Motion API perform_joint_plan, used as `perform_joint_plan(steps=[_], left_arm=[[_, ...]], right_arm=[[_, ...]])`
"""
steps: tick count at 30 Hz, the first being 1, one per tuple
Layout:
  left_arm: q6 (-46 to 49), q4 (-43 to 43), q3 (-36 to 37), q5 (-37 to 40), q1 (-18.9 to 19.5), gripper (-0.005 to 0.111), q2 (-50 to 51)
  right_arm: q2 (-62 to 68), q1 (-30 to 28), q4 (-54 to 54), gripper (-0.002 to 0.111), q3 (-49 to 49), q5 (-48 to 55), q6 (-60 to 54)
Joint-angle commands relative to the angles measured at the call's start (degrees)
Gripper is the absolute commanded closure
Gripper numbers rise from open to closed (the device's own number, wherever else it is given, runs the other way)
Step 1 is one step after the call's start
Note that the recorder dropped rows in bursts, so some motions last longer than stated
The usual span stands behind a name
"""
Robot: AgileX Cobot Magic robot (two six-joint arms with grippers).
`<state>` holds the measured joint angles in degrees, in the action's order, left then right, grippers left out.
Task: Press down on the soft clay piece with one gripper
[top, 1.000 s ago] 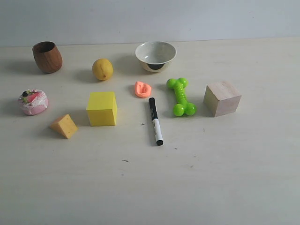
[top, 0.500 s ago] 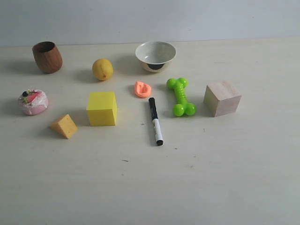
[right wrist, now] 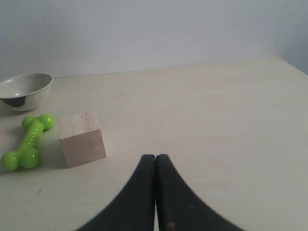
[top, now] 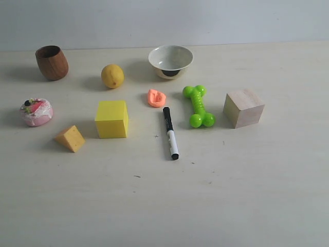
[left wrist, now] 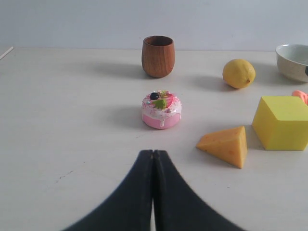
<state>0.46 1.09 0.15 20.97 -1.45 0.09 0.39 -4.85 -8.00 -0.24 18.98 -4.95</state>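
The soft clay piece (top: 156, 98) lay between the lemon (top: 112, 75) and the green bone toy (top: 198, 105). The left gripper (left wrist: 153, 154) and right gripper (right wrist: 155, 157) were clenched empty, well apart from it. The approach seemed not yet begun; next, one gripper needed to travel over the clay and descend.

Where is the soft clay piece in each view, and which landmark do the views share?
Exterior view: the soft clay piece lies near the middle, between the lemon and the green bone toy.
Left wrist view: only a sliver of it shows, cut by the picture's edge, behind the yellow cube.
Right wrist view: not in it.
Shared landmark: the white bowl, in all three.
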Motion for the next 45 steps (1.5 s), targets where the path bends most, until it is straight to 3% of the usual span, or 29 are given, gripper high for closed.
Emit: perform_joint_plan(steps=[1, 45], left_arm=[[-0.02, 0.33, -0.15, -0.64, -0.31, 0.107, -0.09], [-0.02, 0.33, -0.15, -0.64, -0.31, 0.107, -0.09]], right_arm=[[-0.39, 0.20, 0.64, 0.108, 0.24, 0.51, -1.29], [-0.39, 0.20, 0.64, 0.108, 0.24, 0.51, -2.59]])
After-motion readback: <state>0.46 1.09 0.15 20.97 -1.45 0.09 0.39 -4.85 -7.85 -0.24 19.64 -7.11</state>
